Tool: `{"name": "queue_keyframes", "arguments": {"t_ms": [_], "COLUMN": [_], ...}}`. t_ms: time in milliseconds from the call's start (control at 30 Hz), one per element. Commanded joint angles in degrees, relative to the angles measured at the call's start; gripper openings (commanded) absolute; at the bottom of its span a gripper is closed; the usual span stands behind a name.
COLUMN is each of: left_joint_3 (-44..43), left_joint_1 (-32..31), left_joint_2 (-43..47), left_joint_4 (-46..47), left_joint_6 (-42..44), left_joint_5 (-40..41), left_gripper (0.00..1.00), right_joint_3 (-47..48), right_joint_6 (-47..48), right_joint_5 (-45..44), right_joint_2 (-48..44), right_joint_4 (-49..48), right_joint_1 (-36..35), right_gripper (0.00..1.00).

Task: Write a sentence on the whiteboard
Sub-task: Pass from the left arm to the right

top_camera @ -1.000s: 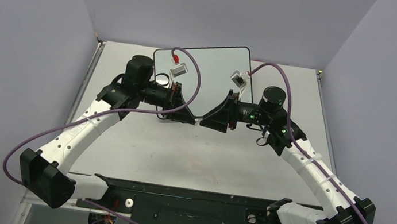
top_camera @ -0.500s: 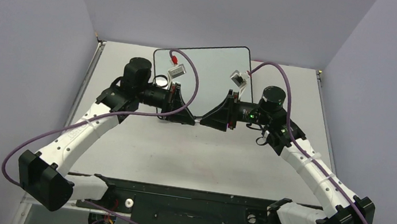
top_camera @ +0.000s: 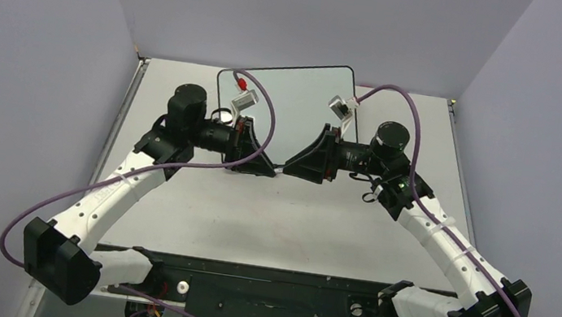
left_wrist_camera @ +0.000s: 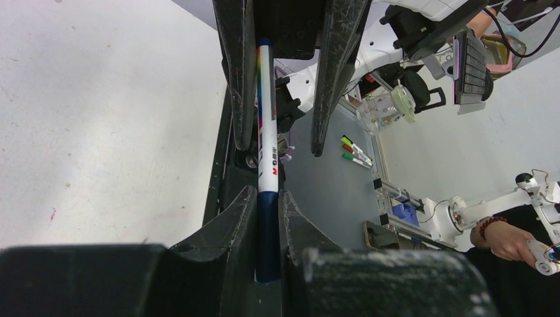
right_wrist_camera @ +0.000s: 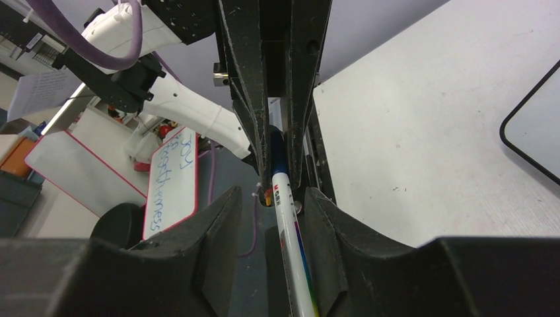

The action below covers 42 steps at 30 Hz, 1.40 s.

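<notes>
White tabletop, lilac walls, left jaws clamp marker, right jaws parted around it

Top camera looks down from behind; both wrist cameras, seemingly level, closely share one marker.

The table has a pale grey-white top, scuffed and lightly speckled. The whiteboard lies on it at the far edge, apparently flat and turned slightly askew, with its near edge partly hidden from view. A black mounting plate runs along the table's near edge.
</notes>
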<state>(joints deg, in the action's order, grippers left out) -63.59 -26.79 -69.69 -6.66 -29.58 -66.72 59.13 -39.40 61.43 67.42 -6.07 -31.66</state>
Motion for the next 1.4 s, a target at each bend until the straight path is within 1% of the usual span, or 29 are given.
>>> {"name": "queue_keyframes", "arguments": {"t_ms": [0, 67, 233, 300, 600, 800, 867, 967, 1133, 1233, 1300, 1367], "left_joint_3": [-2.7, -3.6, -7.0, -7.6, -7.3, -6.3, -5.8, -5.0, -4.0, -4.0, -4.0, -4.1], "left_joint_1": [-0.8, -0.6, -0.5, -0.4, -0.5, -0.5, -0.5, -0.5, -0.5, -0.5, -0.4, -0.4], "left_joint_2": [1.3, 1.4, 1.4, 1.7, 1.7, 1.7, 1.7, 1.6, 1.6, 1.5, 1.3, 1.2], "left_joint_4": [2.9, 0.8, -9.5, -11.4, -13.0, -11.4, -10.5, -9.2, -7.3, -6.6, -6.6, -6.6], "left_joint_6": [2.4, 3.7, 10.4, 11.7, 13.1, 12.4, 11.9, 11.3, 10.3, 10.1, 10.2, 10.1], "left_joint_5": [-0.7, -0.8, -0.2, 0.0, 0.7, 1.3, 1.5, 1.8, 2.2, 2.3, 2.4, 2.4], "left_gripper": [0.00, 0.00, 0.00, 0.00, 0.00, 0.00, 0.00, 0.00, 0.00, 0.00, 0.00, 0.00], "right_joint_3": [0.4, 0.5, 1.8, 2.1, 2.9, 2.4, 2.3, 2.2, 2.2, 2.3, 2.3, 2.1], "right_joint_6": [-0.3, 0.2, 3.7, 4.7, 4.5, 2.2, 1.9, 1.7, 1.6, 1.5, 1.5, 1.6], "right_joint_5": [1.9, 1.9, 1.7, 1.5, 1.2, 0.3, 0.0, -0.4, -0.8, -0.9, -1.0, -1.0], "right_joint_2": [-0.8, -0.8, -0.6, -0.5, -0.4, -0.6, -0.5, -0.3, -0.1, 0.0, 0.2, 0.2], "right_joint_4": [-5.2, -4.4, 0.8, 1.8, 2.0, -0.7, -1.1, -1.3, -1.4, -1.3, -1.3, -1.2], "right_joint_1": [-2.6, -2.6, -2.5, -2.6, -2.5, -2.6, -2.8, -3.0, -3.2, -3.3, -3.4, -3.5], "right_gripper": [0.36, 0.36, 0.38, 0.39, 0.40, 0.37, 0.34, 0.27, 0.18, 0.11, 0.02, 0.00]}}
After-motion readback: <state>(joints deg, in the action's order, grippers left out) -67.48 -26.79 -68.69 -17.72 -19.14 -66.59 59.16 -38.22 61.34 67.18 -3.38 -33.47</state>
